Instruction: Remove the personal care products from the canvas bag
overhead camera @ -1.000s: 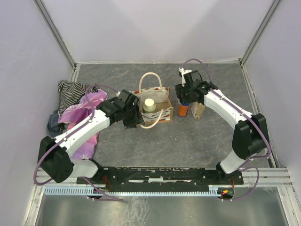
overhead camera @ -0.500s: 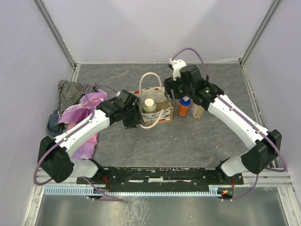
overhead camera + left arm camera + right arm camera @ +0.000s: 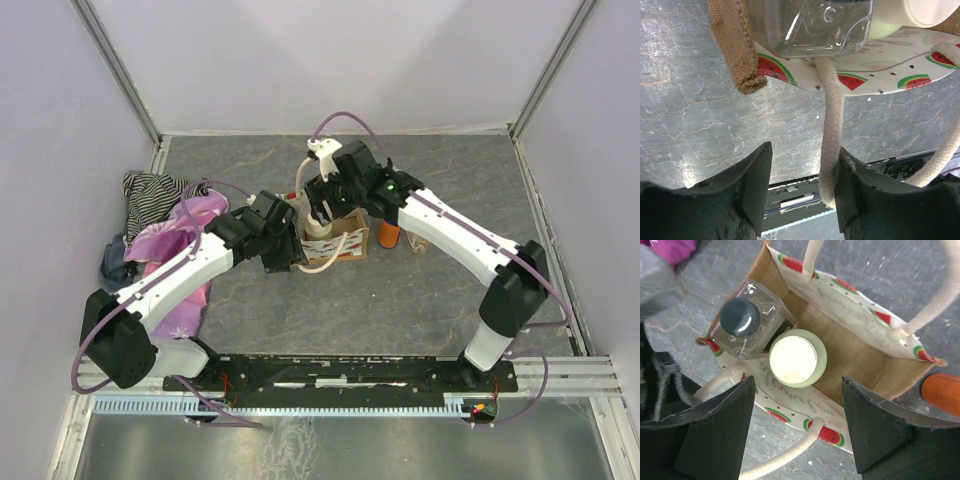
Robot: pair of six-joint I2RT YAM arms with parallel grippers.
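Watermelon-trimmed canvas bag point(image 3: 852, 340) holds a clear bottle point(image 3: 747, 322) and a cream-capped bottle point(image 3: 792, 360), its body partly hidden. The left hand point(image 3: 802, 167) and right hand point(image 3: 796, 395) are spread, empty.

- The canvas bag point(image 3: 850, 340) carries a line of grey cursive lettering along its cream outer panel. In the right wrist view it runs upside down and is partly covered by the handle rope, so no word can be read.
- In the left wrist view the same panel shows only faint, washed-out lettering, also illegible.
- The clear bottle point(image 3: 747, 322) has raised marks moulded into its shoulder, but they cannot be read as letters or numbers.
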